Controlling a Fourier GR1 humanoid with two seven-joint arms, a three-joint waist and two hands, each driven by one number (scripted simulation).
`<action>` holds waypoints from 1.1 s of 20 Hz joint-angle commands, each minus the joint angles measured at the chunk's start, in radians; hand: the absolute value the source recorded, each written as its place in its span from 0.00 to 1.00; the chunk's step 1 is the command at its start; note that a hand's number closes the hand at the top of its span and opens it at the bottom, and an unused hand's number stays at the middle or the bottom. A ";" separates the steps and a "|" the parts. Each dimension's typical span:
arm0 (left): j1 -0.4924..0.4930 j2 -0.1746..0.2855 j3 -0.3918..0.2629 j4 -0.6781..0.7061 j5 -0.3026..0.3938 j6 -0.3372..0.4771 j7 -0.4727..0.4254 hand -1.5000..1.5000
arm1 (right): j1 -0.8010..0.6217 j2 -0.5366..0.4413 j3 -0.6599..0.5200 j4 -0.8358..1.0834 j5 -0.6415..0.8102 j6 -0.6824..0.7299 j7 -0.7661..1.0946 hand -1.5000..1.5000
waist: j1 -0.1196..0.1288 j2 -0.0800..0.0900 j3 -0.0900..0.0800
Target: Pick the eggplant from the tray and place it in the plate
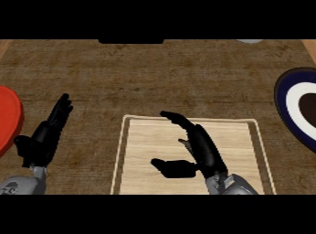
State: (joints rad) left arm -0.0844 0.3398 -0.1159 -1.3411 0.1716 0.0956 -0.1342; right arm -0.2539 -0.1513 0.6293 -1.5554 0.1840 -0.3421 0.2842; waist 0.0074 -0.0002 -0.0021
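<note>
Nearest the view's lower edge lies the wooden tray (146, 137), pale and raised at the rim, and every other place here is given from it. Over the tray's middle hangs the right hand (202, 148), its fingers (181, 121) stretched long and close together toward the tray's far rim, the thumb stuck out to the left, pinching nothing that I can make out. The eggplant shows only its stem end, just left of the palm between thumb and fingers; the rest is hidden behind the dark hand, on the tray. Left of the tray, off its rim and over the counter, the left hand (46, 135) rests with its fingers straight and pressed together, pointing away. Further left, cut by the view's edge, is a red plate (0, 119); well to the right of the tray, likewise cut, is a navy plate (285, 103) with a white ring and a brown centre. Beyond the tray's far rim, at the counter's back, sits a dark flat object (130, 41). The risk, as I judge it, is closing blind: with the eggplant mostly hidden beneath the hand, the fingers may curl beside it and nudge it along the wood, or carry it to the wrong plate, since the task names neither.
</note>
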 commanded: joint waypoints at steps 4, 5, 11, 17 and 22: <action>0.054 -0.002 0.032 -0.023 -0.013 -0.013 -0.025 0.50 | 0.132 -0.058 0.085 -0.183 0.248 -0.084 0.101 0.00 | -0.011 -0.003 0.002; 0.029 0.031 0.058 0.030 0.010 -0.069 -0.021 0.50 | 0.092 -0.080 0.046 -0.214 0.254 -0.042 0.174 0.00 | -0.012 -0.002 0.002; 0.032 -0.028 0.020 0.007 -0.040 -0.006 -0.025 0.50 | 0.065 -0.206 0.067 -0.371 0.344 0.166 0.446 0.00 | -0.016 -0.005 0.001; 0.036 0.015 0.059 0.029 -0.002 -0.073 -0.027 0.50 | -0.028 -0.302 0.048 -0.424 0.223 0.490 0.671 0.00 | -0.007 -0.002 0.000; 0.042 -0.001 0.061 0.004 -0.023 -0.063 -0.024 0.50 | -0.065 -0.226 0.020 -0.402 0.140 0.612 0.802 0.00 | -0.004 -0.001 0.001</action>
State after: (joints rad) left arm -0.0583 0.3298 -0.0722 -1.3370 0.1508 0.0494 -0.1404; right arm -0.3090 -0.3940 0.6658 -1.9431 0.3767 0.1618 0.9772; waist 0.0028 -0.0016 -0.0014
